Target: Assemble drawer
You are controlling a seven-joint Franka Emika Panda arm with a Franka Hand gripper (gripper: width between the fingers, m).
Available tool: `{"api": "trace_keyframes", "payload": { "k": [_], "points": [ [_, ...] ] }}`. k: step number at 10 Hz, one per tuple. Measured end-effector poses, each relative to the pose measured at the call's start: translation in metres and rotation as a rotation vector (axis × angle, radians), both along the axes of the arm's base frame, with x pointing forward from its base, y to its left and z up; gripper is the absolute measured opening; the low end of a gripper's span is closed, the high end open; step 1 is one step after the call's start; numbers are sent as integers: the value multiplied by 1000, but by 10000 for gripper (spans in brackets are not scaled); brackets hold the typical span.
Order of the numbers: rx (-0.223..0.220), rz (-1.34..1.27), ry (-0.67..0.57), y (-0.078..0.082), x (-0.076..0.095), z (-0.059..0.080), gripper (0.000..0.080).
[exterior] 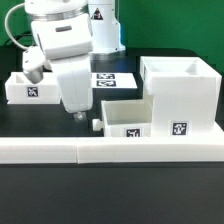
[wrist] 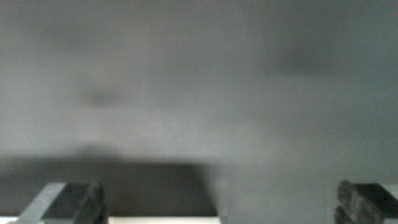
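Observation:
The drawer's white cube-like housing stands at the exterior view's right, open at the top, with a tag on its front. One small tray sits against its left side, its knob pointing left. A second tray stands at the far left. My gripper points down just left of the near tray's knob, above the table, holding nothing. In the wrist view its fingers stand wide apart around my gripper's gap, with only a blurred grey surface between them.
The marker board lies flat behind the gripper. Long low white border bars run along the front of the table. The arm's white body hangs over the left middle.

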State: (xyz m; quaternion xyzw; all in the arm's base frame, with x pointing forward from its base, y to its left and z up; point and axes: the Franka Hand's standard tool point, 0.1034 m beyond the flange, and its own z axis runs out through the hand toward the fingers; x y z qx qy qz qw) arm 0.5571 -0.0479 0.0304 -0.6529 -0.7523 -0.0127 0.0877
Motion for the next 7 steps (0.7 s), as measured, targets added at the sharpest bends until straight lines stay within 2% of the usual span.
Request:
{"api": "trace_keyframes", "payload": {
  "k": [5, 7],
  "points": [
    [-20, -112, -4, 16, 7, 1, 649],
    [-21, -125, -4, 18, 7, 2, 649]
  ]
}}
